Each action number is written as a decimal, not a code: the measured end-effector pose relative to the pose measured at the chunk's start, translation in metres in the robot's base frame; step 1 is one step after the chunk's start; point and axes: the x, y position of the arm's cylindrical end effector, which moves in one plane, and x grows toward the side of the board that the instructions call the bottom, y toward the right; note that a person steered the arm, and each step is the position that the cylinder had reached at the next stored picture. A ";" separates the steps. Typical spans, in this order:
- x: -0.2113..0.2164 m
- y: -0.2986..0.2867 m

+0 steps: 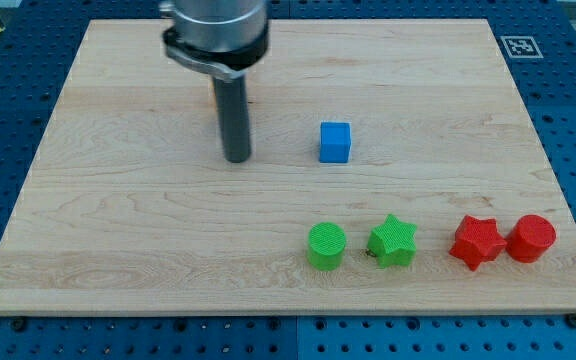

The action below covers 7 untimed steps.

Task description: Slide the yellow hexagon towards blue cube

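Note:
The blue cube (335, 142) sits near the middle of the wooden board (118, 230). My tip (237, 158) rests on the board to the view's left of the blue cube, about a hundred pixels away and not touching it. Only a sliver of the yellow hexagon shows in the camera view, at the rod's left edge; the rod and its mount (216, 35) hide the patch of board just behind them.
A green cylinder (326, 246), a green star (393, 241), a red star (475, 242) and a red cylinder (531, 238) stand in a row near the view's bottom right. A black-and-white marker (521, 46) sits at the board's top right corner.

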 end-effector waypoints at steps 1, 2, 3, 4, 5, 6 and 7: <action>-0.057 -0.046; -0.088 -0.050; -0.088 -0.050; -0.089 -0.049; -0.090 -0.046; -0.091 -0.036; -0.091 -0.012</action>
